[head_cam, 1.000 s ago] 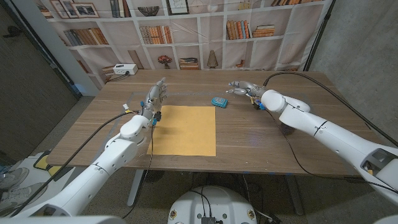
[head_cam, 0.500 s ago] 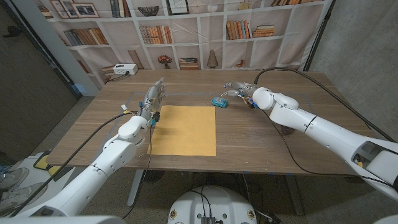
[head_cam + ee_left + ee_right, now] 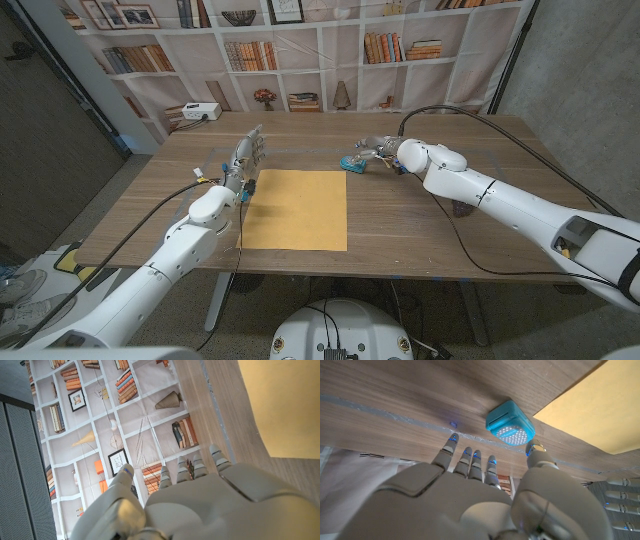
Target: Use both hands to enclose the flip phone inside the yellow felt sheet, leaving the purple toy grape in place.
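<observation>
The yellow felt sheet (image 3: 295, 208) lies flat on the wooden table (image 3: 420, 225), slightly left of the middle. A teal flip phone (image 3: 352, 163) sits on the bare wood just off the sheet's far right corner. My right hand (image 3: 373, 151) hovers right beside it with its fingers spread and holds nothing. In the right wrist view the thumb tip (image 3: 536, 448) is close by the phone (image 3: 509, 426), and contact cannot be told. My left hand (image 3: 248, 157) stands upright by the sheet's far left corner, fingers apart and holding nothing. The sheet's edge (image 3: 285, 405) appears beyond the left hand (image 3: 200, 500).
A white box (image 3: 203, 111) stands at the table's far left edge. A printed bookshelf backdrop (image 3: 300, 60) runs behind the table. A black cable (image 3: 500, 125) trails over the right side of the table along my right arm.
My right hand has moved left across the table and now sits at the flip phone. The left hand, sheet and phone have stayed where they were.
</observation>
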You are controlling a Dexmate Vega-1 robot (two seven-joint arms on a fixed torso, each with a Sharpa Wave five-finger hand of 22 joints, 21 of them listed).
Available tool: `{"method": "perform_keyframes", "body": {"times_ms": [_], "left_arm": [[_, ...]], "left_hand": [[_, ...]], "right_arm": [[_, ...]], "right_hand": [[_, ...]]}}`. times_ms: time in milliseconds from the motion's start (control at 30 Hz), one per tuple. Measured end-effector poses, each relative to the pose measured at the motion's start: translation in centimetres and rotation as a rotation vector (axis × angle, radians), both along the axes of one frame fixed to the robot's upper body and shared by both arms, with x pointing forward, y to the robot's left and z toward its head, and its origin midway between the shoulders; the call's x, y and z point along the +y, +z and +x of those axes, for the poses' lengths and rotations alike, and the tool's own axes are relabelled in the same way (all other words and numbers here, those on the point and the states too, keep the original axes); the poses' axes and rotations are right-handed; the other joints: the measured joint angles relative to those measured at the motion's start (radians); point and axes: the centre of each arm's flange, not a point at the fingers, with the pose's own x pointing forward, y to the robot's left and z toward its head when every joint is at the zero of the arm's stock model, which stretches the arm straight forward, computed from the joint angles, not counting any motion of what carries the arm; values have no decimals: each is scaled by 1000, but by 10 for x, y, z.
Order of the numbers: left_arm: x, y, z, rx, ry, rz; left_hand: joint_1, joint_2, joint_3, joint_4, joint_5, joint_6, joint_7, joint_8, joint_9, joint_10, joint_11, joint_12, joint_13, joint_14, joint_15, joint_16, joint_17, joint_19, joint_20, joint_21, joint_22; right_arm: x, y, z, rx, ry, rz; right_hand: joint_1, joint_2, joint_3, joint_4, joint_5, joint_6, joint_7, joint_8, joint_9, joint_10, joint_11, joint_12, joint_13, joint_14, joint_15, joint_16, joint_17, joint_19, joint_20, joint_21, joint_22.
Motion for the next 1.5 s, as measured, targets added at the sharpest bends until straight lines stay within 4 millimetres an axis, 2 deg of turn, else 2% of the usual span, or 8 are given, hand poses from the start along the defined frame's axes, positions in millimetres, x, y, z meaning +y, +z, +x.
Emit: {"method": "perform_keyframes", "body": {"times_ms": [300,700,967,1033,1100,1233,1333,1500], "left_arm": [[1,3,3,1,-4,4],[1,4,5,4,-6,9],[2,5,5,5,-5,10],[2,5,5,5,-5,10],[2,5,5,5,-5,10],[2,5,5,4,-6,11],[2,6,4,3,-7,12],[2,7,3,0,-9,18]], "left_hand": [[0,0,0,0,0,0,0,0,0,-5,5,0,5,0,0,0,0,0,0,0,0],[0,0,0,0,0,0,0,0,0,-5,5,0,5,0,0,0,0,0,0,0,0],[-4,-4,0,0,0,0,0,0,0,-5,5,0,5,-2,-2,0,0,0,0,0,0],[-4,-4,0,0,0,0,0,0,0,-5,5,0,5,-4,-4,0,0,0,0,0,0],[-4,-4,0,0,0,0,0,0,0,-5,5,0,5,-4,-4,0,0,0,0,-7,0],[-4,-4,0,0,0,0,0,0,0,-5,5,0,5,-4,-4,0,0,0,0,-7,0],[-4,-4,0,0,0,0,0,0,0,-5,5,0,5,-4,-4,0,0,0,0,-7,0],[-4,-4,0,0,0,0,0,0,0,-5,5,0,5,-4,-4,0,0,0,0,-7,0]], "right_arm": [[7,-6,4,24,-13,-40],[14,-13,12,15,-31,-84],[16,-11,14,-34,-37,-98],[17,-12,15,-61,-39,-102],[17,-9,14,-86,-36,-101],[15,-22,14,-150,-26,-85],[13,-27,13,-188,-19,-68],[7,-30,8,-267,-6,-21]], "right_hand": [[11,-11,-3,-3,0,-3,3,0,0,0,0,0,0,-5,-6,0,-5,0,0,0,0],[163,11,32,-21,26,87,-7,20,-3,113,-13,44,0,95,-42,35,-14,46,-11,13,-1],[325,33,40,-15,27,265,-13,49,-5,323,-39,144,14,318,-49,151,42,168,-56,44,1],[370,22,24,-17,26,343,-15,62,-5,401,-43,195,33,392,-53,205,86,208,-71,56,5],[409,5,5,-16,23,402,11,81,-3,453,-26,256,51,466,-56,269,141,250,-87,70,8],[456,-42,-25,-14,17,525,116,130,8,558,22,401,60,580,-39,422,280,316,-118,101,14],[457,-43,-29,-9,8,575,166,132,14,591,54,434,60,619,-21,477,335,337,-137,114,19],[458,-44,-34,-5,2,585,177,132,18,594,57,460,60,632,-10,496,359,348,-137,122,19]]}}
